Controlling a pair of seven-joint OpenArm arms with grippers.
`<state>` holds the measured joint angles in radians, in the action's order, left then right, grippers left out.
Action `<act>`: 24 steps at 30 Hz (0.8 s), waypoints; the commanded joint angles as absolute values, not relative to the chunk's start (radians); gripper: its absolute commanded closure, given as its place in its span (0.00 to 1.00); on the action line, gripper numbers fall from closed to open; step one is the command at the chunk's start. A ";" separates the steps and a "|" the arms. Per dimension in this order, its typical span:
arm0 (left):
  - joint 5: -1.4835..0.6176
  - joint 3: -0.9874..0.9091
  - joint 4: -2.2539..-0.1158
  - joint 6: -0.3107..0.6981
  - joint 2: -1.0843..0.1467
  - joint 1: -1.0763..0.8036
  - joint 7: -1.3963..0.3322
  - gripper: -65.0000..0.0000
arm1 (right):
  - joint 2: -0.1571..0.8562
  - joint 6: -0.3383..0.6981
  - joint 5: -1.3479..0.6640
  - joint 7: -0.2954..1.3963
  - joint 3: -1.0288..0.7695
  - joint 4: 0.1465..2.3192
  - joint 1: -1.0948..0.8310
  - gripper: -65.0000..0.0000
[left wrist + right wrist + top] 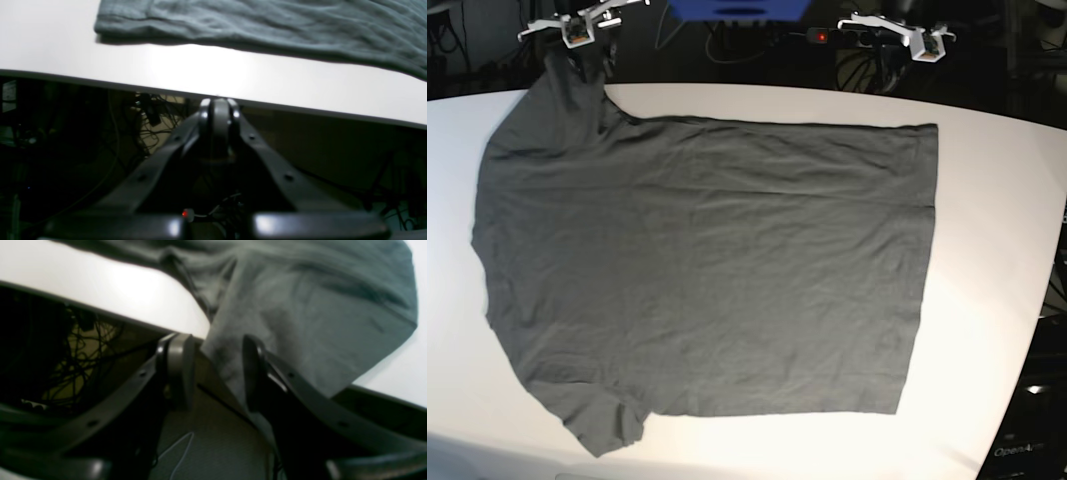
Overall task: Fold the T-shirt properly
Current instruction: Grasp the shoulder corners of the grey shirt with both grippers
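Parted jaws on the right gripper (pixel 215 370) stand half-open just off the table's edge, and a sleeve of the plain dark grey cotton T-shirt (pixel 707 270) droops over that edge into the gap between them. In the right wrist view the hanging cloth lies against one finger and clear of the other, so nothing is pinched yet; I judge it a grasp about to be made, not one made. The left gripper (pixel 218 113) has its jaws pressed together on nothing, parked just outside the rim of the white table (pixel 206 71), with the shirt's hem edge lying near but apart from it, farther in on the tabletop.

From the base view the shirt lies spread flat and face-down or face-up, I cannot tell which, filling most of the table. Its long axis runs across that view, collar end toward the right arm's side and straight hem toward the left arm's side. One sleeve reaches the edge beside the right gripper; the other lies at the opposite edge of the table, well apart from both arms.

The right arm is plainly nearer to cloth it can take. The coming move turns on that sleeve sitting between its fingers. No containers are in view.
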<state>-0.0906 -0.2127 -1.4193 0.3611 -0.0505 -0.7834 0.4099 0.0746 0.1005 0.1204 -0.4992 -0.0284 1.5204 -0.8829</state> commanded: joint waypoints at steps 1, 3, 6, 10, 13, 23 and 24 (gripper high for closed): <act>-0.097 -0.214 -1.429 0.364 -0.053 -0.799 0.435 0.99 | 0.079 0.094 0.111 -0.524 -0.031 1.524 -0.894 0.62; -0.097 -0.214 -1.429 0.364 -0.053 -0.799 0.435 0.99 | 0.079 0.094 0.111 -0.524 -0.031 1.517 -0.891 0.62; -0.097 -0.214 -1.428 0.364 -0.053 -0.799 0.435 0.99 | 0.079 0.096 0.111 -0.524 -0.031 1.517 -0.889 0.62; -0.097 -0.214 -1.428 0.364 -0.053 -0.799 0.435 0.99 | 0.094 0.096 0.111 -0.524 -0.031 1.517 -0.888 0.62; -0.097 -0.214 -1.428 0.364 -0.053 -0.799 0.435 0.99 | 0.093 0.096 0.111 -0.522 -0.031 1.506 -0.866 0.62; -0.097 -0.216 -1.428 0.364 -0.054 -0.799 0.435 0.99 | 0.107 0.096 0.111 -0.507 -0.031 1.483 -0.837 0.63; -0.097 -0.216 -1.428 0.364 -0.054 -0.799 0.435 0.99 | 0.107 0.096 0.111 -0.507 -0.031 1.483 -0.835 0.63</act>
